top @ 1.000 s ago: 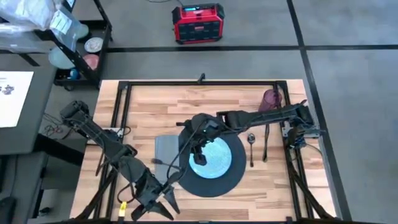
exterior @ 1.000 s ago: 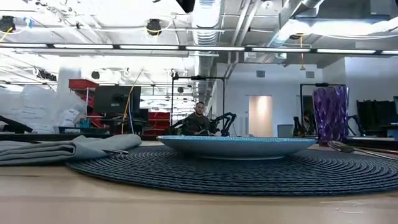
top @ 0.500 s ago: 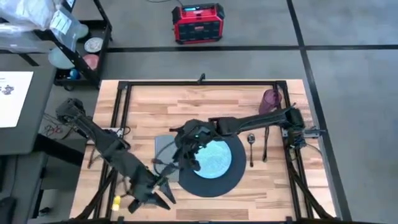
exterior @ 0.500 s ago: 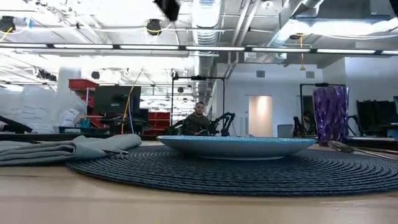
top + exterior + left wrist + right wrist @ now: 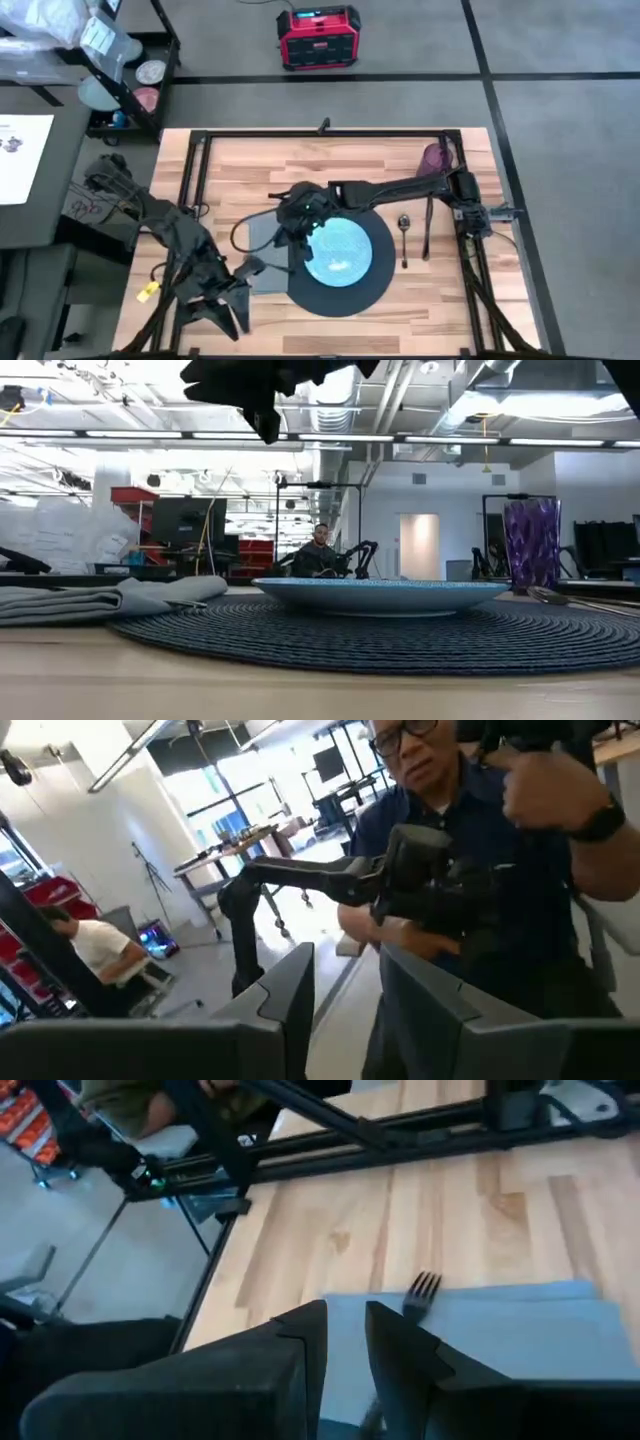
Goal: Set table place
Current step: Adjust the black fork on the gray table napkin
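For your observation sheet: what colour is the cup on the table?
The cup is purple, clearest in the low view.

On the light wooden butcher-block table (image 5: 240, 165) I count one dark grey round woven mat (image 5: 375, 285), one teal round plate (image 5: 340, 252), one grey square cloth napkin (image 5: 262, 235), one purple cup (image 5: 433, 160), one metal fork (image 5: 422, 1291), one metal spoon (image 5: 404, 236) and one metal knife (image 5: 428, 228).

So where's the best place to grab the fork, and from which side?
Probably the handle, from straight above, closing across its narrow width. The fork lies flat on the napkin, so no side gives a way under it. Its tines, neck and part of its handle show; the rest runs beneath the right gripper.
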Robot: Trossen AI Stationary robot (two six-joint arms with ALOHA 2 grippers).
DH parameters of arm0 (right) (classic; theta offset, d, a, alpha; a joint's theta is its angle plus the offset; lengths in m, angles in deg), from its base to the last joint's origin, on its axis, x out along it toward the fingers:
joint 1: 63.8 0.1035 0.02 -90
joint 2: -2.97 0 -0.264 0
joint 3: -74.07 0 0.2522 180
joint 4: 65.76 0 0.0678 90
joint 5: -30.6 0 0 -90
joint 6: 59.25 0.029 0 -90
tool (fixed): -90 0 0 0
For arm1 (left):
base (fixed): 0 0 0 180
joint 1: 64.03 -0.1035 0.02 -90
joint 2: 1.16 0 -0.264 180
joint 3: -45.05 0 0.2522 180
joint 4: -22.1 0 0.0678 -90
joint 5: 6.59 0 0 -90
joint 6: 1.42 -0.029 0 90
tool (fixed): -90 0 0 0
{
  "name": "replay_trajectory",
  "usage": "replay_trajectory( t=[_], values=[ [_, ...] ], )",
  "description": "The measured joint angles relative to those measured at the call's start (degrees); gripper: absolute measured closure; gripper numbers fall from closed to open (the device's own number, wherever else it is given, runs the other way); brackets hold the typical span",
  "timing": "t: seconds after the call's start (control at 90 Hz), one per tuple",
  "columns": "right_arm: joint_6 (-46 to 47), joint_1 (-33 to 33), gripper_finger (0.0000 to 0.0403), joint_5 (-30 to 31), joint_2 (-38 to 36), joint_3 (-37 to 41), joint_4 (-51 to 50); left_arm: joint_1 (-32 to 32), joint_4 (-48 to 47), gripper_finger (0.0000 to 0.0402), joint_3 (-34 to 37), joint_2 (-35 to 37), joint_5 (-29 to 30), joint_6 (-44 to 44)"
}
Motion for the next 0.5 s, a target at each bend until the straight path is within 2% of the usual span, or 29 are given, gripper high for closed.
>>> replay_trajectory(
  t=[0.111, 0.333, 0.5],
  values=[
    [-0.9, -1.9, 0.0341, 0.2, -2.4, 0.1, -2.7, 1.3, -2.2, 0.0302, 1.7, -0.4, 2.1, 6.4],
    [-2.8, -7.9, 0.0341, 0.3, -11.0, 0.0, -8.9, 7.2, -1.1, 0.0302, 6.7, -0.4, 16.3, 12.7],
    [-1.9, -11.2, 0.0341, 0.7, -18.5, 0.1, -16.0, 9.7, -5.7, 0.0302, 11.6, -0.4, 36.9, 25.1]
  ],
)
